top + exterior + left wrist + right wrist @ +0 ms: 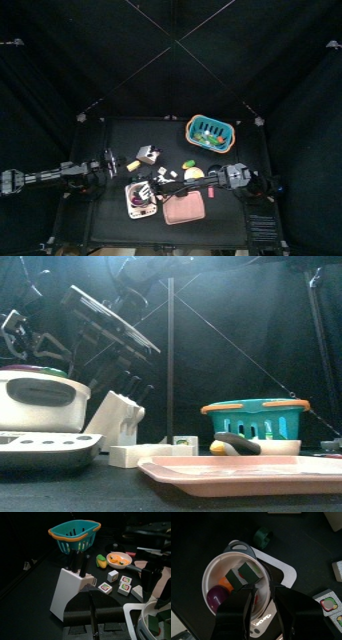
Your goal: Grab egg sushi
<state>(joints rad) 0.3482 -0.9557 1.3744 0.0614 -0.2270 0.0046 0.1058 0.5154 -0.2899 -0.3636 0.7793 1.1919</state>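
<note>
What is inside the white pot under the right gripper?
In the right wrist view the white pot holds a purple piece and something orange. The right gripper hangs over it and covers the rest; no egg sushi shows.

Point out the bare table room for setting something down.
Free: the table's far left corner, bordered by the block and the basket. The tray looks bare too. Crowded: the middle, from the pot to the basket.

Egg sushi (195, 173), small, pale yellow, rounded
</note>
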